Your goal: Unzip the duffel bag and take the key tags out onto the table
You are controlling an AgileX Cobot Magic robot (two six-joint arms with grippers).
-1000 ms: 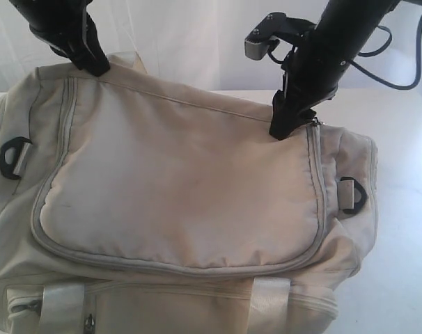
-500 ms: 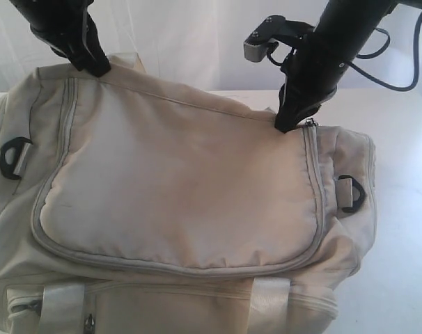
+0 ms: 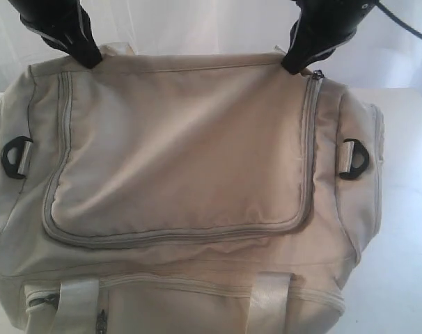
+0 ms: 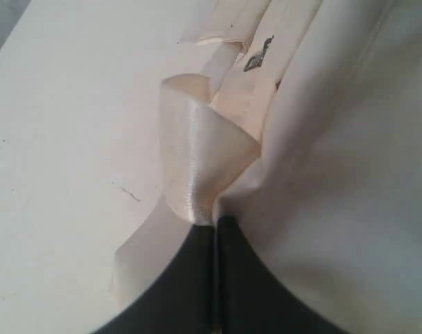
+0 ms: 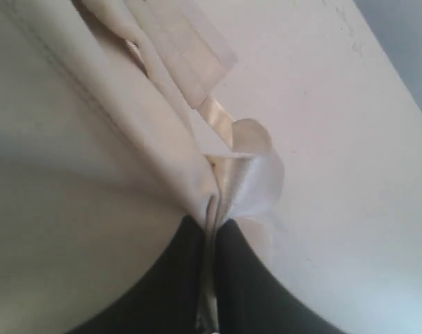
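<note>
The cream duffel bag (image 3: 183, 160) fills the exterior view, its U-shaped zip flap closed and the zip slider (image 3: 317, 74) at the flap's far right corner. My left gripper (image 3: 88, 60) is shut on the bag's back edge at the far left. In the left wrist view this gripper (image 4: 216, 221) pinches fabric beside a pale webbing strap (image 4: 197, 153). My right gripper (image 3: 294, 67) is shut on the back edge just left of the slider, and fabric shows between its fingers (image 5: 228, 240). The key tags are hidden. The white table (image 3: 406, 229) lies under the bag.
Black D-rings sit at the bag's left end (image 3: 12, 156) and right end (image 3: 355, 158). Two webbing handle straps (image 3: 270, 299) hang over the near side. A small metal zip pull (image 4: 257, 57) lies by the strap in the left wrist view. Bare table (image 5: 350, 139) lies behind the bag.
My right gripper has closed on the bag's back edge. My right arm has raised that edge, so the flap now stands taller and tilts toward the camera.
</note>
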